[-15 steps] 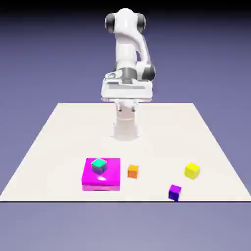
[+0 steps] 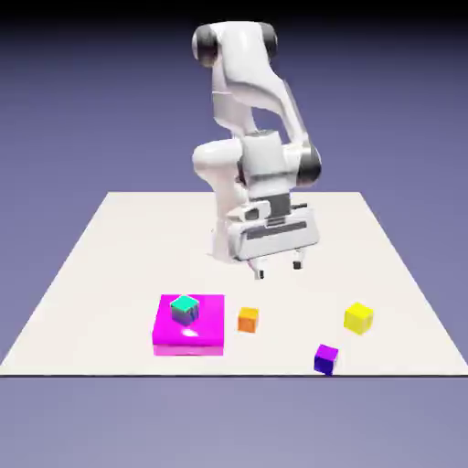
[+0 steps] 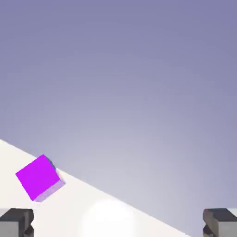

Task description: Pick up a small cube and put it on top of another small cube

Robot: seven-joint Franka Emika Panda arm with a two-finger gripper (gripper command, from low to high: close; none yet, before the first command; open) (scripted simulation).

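The small dark purple cube (image 2: 326, 358) lies near the table's front edge, toward the exterior view's right. The small teal cube (image 2: 185, 310) sits on top of the flat magenta block (image 2: 205, 335). My gripper (image 2: 279, 269) hangs open above the table, behind the orange cube, well apart from both small cubes, and nothing is between its fingers. In the hand view the fingertips (image 3: 16, 222) stand far apart at the bottom edge around my gripper (image 3: 118, 226), and a purple cube (image 3: 39, 178) shows at lower left by the table's edge.
An orange cube (image 2: 248, 319) sits just right of the magenta block, almost below the gripper. A yellow cube (image 2: 358, 317) lies further right, behind the purple cube. The table's front edge (image 2: 234, 374) runs close to the purple cube.
The arm has unfolded from its raised pose: the hand has come forward, down and slightly to the exterior view's right, fingers now pointing at the table. The cubes have not moved.
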